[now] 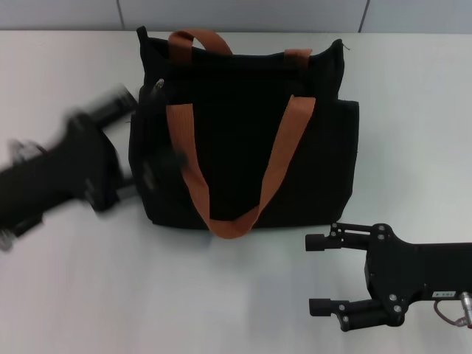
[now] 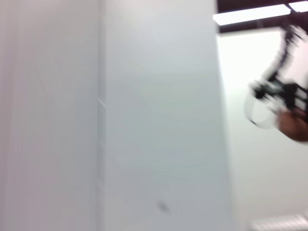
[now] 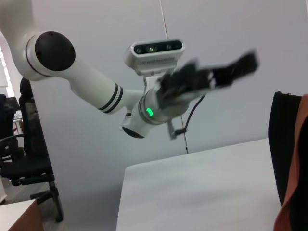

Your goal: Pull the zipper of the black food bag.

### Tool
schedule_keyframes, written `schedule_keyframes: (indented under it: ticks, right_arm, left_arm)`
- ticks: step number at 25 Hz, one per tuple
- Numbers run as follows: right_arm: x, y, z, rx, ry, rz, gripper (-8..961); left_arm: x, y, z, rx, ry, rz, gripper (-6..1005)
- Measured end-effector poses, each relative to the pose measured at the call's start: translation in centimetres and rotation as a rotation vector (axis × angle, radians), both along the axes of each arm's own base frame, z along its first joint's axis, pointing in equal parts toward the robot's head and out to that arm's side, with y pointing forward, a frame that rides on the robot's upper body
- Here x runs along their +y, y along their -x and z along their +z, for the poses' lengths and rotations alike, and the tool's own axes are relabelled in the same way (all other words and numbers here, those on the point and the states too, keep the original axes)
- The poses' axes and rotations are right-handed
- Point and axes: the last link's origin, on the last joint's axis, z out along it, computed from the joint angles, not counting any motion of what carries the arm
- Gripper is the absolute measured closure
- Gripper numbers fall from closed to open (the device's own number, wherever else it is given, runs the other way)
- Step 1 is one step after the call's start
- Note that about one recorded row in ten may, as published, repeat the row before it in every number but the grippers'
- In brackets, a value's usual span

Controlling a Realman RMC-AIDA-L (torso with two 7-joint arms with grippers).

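Black food bag (image 1: 243,140) stands upright mid-table, brown straps (image 1: 284,155) draped down its front. Left gripper (image 1: 127,144) is at the bag's left end, blurred, fingers look spread w/ nothing pinched. Zipper (image 1: 158,85) glints silver at the top left corner, just above it. Best bet imo: rise to the tab, pinch only the metal, pull along the track. Right gripper (image 1: 318,273) sits near the front, fingers spread, holding nothing.

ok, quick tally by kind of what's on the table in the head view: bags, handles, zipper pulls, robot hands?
Black food bag: 1
Rust-brown handles: 2
Zipper pull: 1
Robot hands: 2, left hand at the bag's side, right hand in front of the bag, open
Total: 6
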Motion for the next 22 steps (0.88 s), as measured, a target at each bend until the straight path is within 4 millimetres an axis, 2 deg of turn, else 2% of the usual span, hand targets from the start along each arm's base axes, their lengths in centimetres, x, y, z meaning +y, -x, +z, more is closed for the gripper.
schedule_keyframes:
  ticks: [5, 6, 8, 11, 17, 22]
  right_arm:
    - [-0.2, -0.2, 0.0, 0.001, 0.001, -0.008, 183]
    - [-0.2, -0.2, 0.1, 0.001, 0.001, -0.008, 184]
    - [-0.2, -0.2, 0.1, 0.001, 0.001, -0.007, 186]
    - [-0.2, -0.2, 0.1, -0.001, 0.000, -0.007, 190]
    - [-0.1, -0.3, 0.2, -0.007, -0.007, -0.008, 198]
    - [0.0, -0.3, 0.2, -0.011, -0.010, -0.008, 205]
  left_arm:
    - [1.7, 1.1, 2.6, -0.081, -0.165, 0.134, 216]
    - [2.9, 2.3, 4.0, -0.042, -0.201, 0.209, 217]
    - [3.4, 2.8, 4.3, -0.018, -0.208, 0.236, 218]
    - [5.2, 5.2, 5.5, 0.151, -0.206, 0.340, 220]
    - [5.5, 5.9, 4.8, 0.314, -0.129, 0.318, 223]
    - [6.3, 5.3, 2.7, 0.415, -0.070, 0.281, 226]
